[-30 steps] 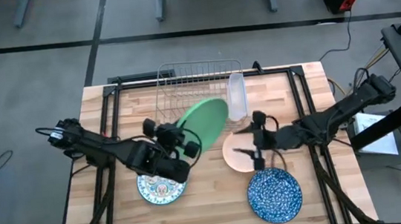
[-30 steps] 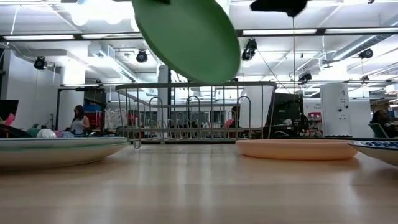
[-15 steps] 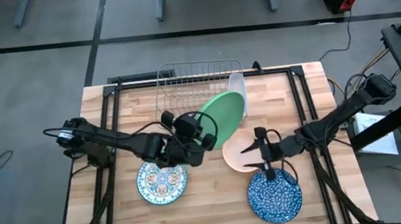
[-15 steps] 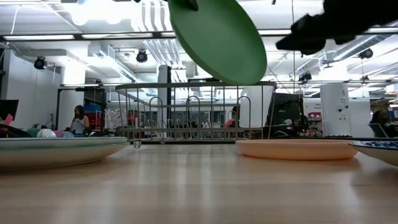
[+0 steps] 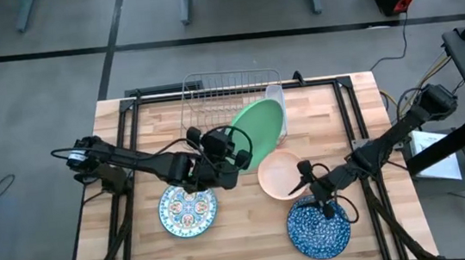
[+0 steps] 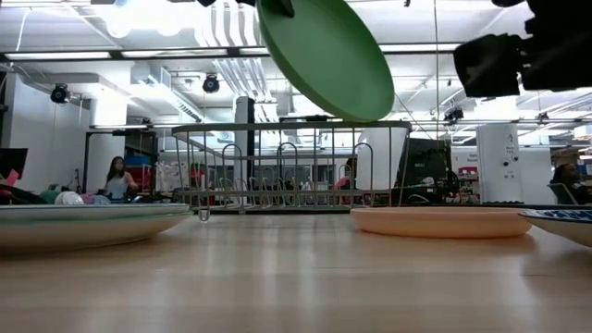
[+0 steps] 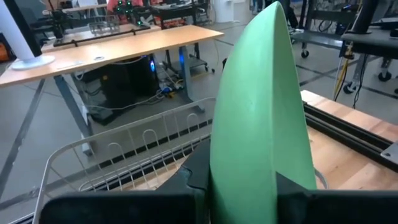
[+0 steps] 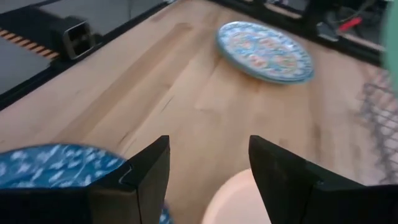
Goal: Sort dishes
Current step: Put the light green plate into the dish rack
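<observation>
The left end effector (image 5: 233,150) is clamped on the edge of the plain green plate (image 5: 259,132), holding it lifted and tilted above the wooden desk (image 5: 116,177), right at the near right corner of the silver wire rack (image 5: 211,93). In the left wrist view the green plate (image 7: 261,118) stands edge-on between the dark fingers (image 7: 199,177), with the rack's wires (image 7: 124,155) beyond and below it. In the low view the plate (image 6: 324,55) hangs tilted above the top rail of the rack (image 6: 287,166). A clear plastic tray (image 5: 273,100) stands along the rack's right side, partly overlapped by the green plate from above. The right end effector (image 5: 319,192) is spread wide and holds nothing; it hovers between the peach-pink shallow bowl (image 5: 279,177) and the blue speckled plate (image 5: 319,229), over the near edge of the bowl and the far edge of the plate. The right wrist view shows its two fingers (image 8: 149,171) apart, with the blue speckled plate (image 8: 56,165) and the bowl (image 8: 239,202) under them and the white floral-patterned plate (image 8: 264,50) farther off. That floral plate (image 5: 187,211) lies flat near the desk's front, to the near left of the left end effector. The bowl lies flat right of centre and the blue plate flat at the near right.
</observation>
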